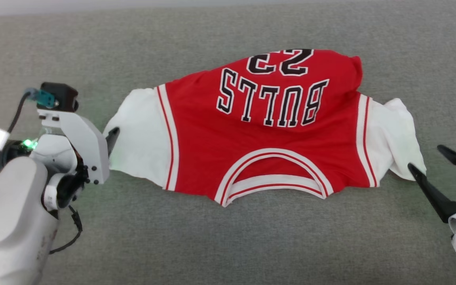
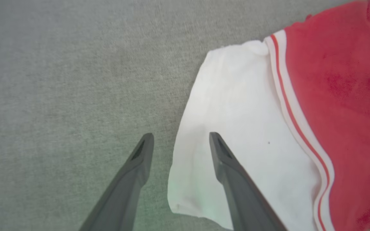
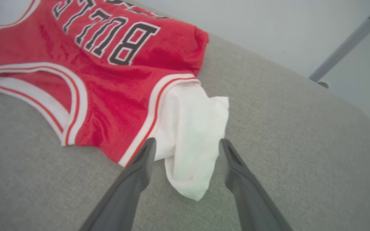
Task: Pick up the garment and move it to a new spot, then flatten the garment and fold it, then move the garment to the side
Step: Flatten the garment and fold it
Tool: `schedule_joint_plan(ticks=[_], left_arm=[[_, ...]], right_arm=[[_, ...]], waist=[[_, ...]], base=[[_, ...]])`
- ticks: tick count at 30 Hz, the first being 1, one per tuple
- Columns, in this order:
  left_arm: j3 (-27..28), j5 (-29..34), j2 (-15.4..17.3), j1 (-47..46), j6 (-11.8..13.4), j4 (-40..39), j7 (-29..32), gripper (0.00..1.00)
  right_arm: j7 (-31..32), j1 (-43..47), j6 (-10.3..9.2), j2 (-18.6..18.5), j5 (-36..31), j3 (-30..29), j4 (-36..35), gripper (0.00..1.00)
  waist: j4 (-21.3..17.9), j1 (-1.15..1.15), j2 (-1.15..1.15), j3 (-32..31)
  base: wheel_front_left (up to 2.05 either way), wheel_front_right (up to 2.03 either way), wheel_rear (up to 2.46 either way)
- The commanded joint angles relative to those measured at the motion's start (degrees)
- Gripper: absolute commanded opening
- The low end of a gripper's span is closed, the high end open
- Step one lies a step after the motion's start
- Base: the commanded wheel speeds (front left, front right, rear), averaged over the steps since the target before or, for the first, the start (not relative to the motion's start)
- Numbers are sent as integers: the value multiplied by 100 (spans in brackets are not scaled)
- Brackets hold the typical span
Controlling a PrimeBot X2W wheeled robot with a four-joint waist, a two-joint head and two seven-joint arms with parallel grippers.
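Note:
The garment (image 1: 267,150), a red jersey with white sleeves, lies spread on the grey cloth surface, its collar toward me and "BULLS" and "23" upside down. Its far hem is bunched and partly folded under. My left gripper (image 1: 112,136) is at the end of the left sleeve (image 2: 236,106). Its jaws are open in the left wrist view, one finger (image 2: 233,179) over the sleeve and the other over bare cloth. My right gripper (image 1: 426,157) stands open at the crumpled right sleeve (image 3: 194,128), with the sleeve's tip between its fingers (image 3: 133,179) and nothing gripped.
The grey padded surface (image 1: 228,245) stretches all around the jersey. Its rounded far-right edge (image 3: 358,112) drops to a pale floor, where a grey metal leg (image 3: 348,41) stands. A cable and a tag hang off my left forearm (image 1: 14,206).

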Motion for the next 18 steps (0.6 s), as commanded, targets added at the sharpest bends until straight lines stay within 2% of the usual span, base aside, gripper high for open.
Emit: schedule_joint_plan(ticks=[1,8,14,18], left_arm=[[17,121,1,85,81,-101,-222,100],[142,471,-400,706,570,-854,-1788,100],[-3,784,-864,1367,797,-1324,-3081,100],[-98,961,-1111,1733,919,-1391,-3787,100]], right_arm=[[126,-140,-8,-252,46,237,-76,100],[802,-727,-9,-1473,412,1636,-338,100],[1097,-1393,-9,-2462,442,2803,-316,100],[1149,-1866,-9,-2723,579,3411,-209,100]], waist=[[107,0,0,-42],[491,0,0,-61],[937,0,0,42],[1156,0,0,147]], base=[[0,0,0],[0,0,0],[0,0,0],[0,0,0]])
